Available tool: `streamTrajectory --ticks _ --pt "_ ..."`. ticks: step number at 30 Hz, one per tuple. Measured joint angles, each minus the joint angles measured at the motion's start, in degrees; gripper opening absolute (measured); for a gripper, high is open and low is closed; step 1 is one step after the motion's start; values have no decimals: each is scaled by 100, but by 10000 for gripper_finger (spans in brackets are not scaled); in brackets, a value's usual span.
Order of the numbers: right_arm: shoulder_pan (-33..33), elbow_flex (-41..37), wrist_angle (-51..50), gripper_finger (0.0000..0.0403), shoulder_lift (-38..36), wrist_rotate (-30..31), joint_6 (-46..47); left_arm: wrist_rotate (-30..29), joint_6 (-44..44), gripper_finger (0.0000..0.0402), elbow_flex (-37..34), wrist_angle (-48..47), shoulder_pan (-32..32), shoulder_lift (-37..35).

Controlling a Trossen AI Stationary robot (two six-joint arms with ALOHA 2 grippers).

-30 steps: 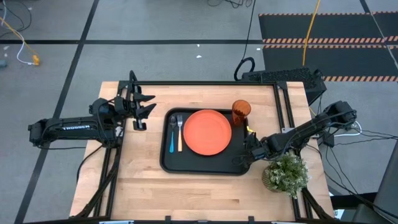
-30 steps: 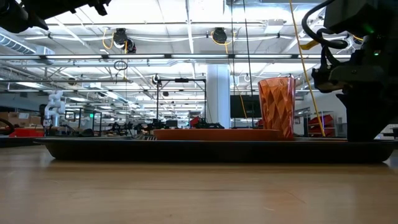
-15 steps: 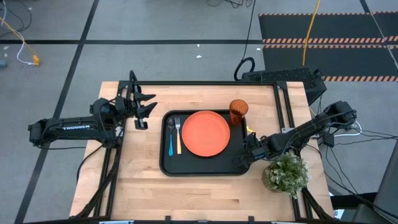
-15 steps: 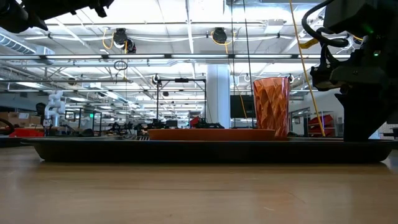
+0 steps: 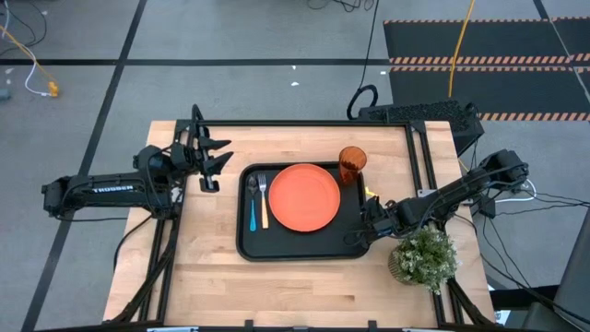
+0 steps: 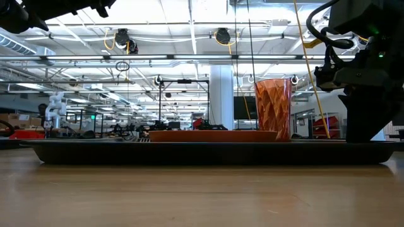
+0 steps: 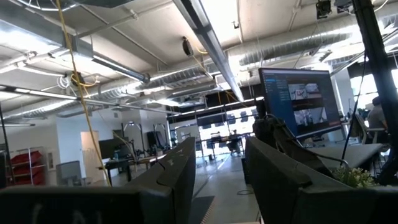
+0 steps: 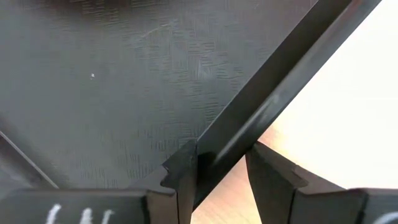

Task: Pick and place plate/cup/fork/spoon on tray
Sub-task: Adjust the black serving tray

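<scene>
The black tray (image 5: 245, 242) lies flat on the wooden table. On it are the orange plate (image 5: 305, 196) in the middle, the orange cup (image 5: 351, 164) upright at its far right corner, and the fork (image 5: 266, 198) and the blue-handled spoon (image 5: 253, 205) side by side at its left end. My right gripper (image 5: 366, 224) is part open around the tray's right rim. My left gripper (image 5: 217, 157) is open and empty, raised off the tray's far left corner. My right gripper straddles the tray's right rim (image 8: 261, 106) near the near right corner, one finger (image 8: 180, 177) on the inner side and one (image 8: 273, 177) outside over the wood. It comes from the table's right, slanting down. The tray's bottom stays on the table.
A small potted plant (image 5: 422, 258) stands at the table's near right, right beside my right arm. Bare wood lies in front of the tray toward the near edge (image 5: 277, 295).
The tray with everything on it has slid a little toward the table's left edge, staying flat on the table. The cup stays upright. My right gripper has stayed part open around the rim.
</scene>
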Motion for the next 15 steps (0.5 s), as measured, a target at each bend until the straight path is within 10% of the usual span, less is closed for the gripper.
streamTrajectory --ticks 15 --pt "0 0 28 118 0 11 2 2 23 143 0 2 0 -2"
